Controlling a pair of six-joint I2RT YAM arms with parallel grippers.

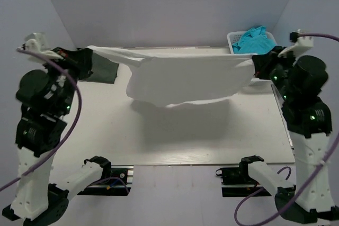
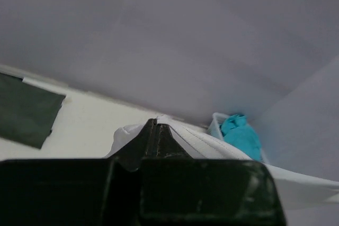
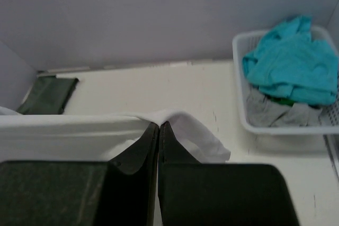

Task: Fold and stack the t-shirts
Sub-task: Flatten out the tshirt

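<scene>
Several crumpled t-shirts (image 3: 288,62) fill basket (image 3: 286,129).

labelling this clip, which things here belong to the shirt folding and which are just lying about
Job:
- white t-shirt, stretched between left tool and right tool
- folded dark grey-green t-shirt
- teal t-shirts in the basket

Just there:
- white lattice basket
- purple cables

Hanging t-shirt (image 1: 185,78) above table (image 1: 106,130); basket (image 1: 231,39) behind, right.
</scene>
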